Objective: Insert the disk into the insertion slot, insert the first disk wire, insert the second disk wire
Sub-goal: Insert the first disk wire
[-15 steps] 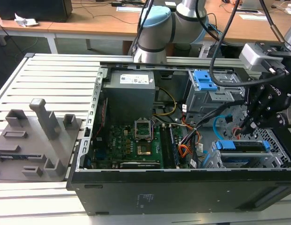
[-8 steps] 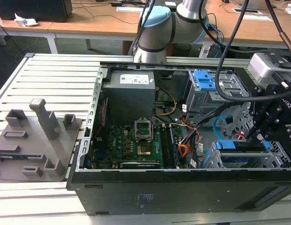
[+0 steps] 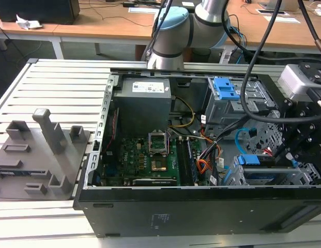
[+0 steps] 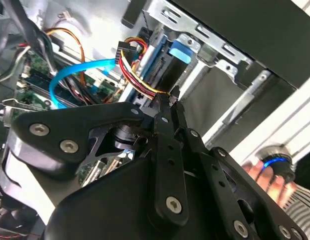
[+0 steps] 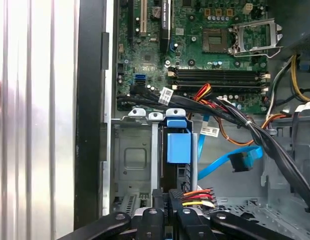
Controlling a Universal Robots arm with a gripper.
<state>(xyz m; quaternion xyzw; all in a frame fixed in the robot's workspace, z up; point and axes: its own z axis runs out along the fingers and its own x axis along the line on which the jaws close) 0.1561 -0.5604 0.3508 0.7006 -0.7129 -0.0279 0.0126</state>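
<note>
The disk (image 5: 177, 142), framed by its blue carrier, sits in the insertion slot (image 5: 129, 155), a silvery sheet-metal cage at the case's front corner. My gripper (image 5: 167, 199) is right behind the disk, shut on the dark plug of the first disk wire (image 5: 197, 196), a red, yellow and black bundle. In the second wrist view the fingertips (image 4: 164, 107) pinch that bundle (image 4: 130, 75) just short of the disk's rear edge (image 4: 162, 65). The second disk wire (image 5: 222, 165), a light-blue flat cable, loops free beside it, its plug (image 5: 243, 161) hanging loose. In the exterior view the gripper (image 3: 292, 152) reaches into the case's right end.
The open computer case (image 3: 191, 206) holds a motherboard (image 3: 150, 155), a power supply (image 3: 144, 101) and a taller grey cage with a blue latch (image 3: 225, 90). Black cable bundles (image 5: 264, 140) cross near the slot. A person's hand (image 4: 264, 175) rests outside the case. Grey fixtures (image 3: 41, 150) stand on the table.
</note>
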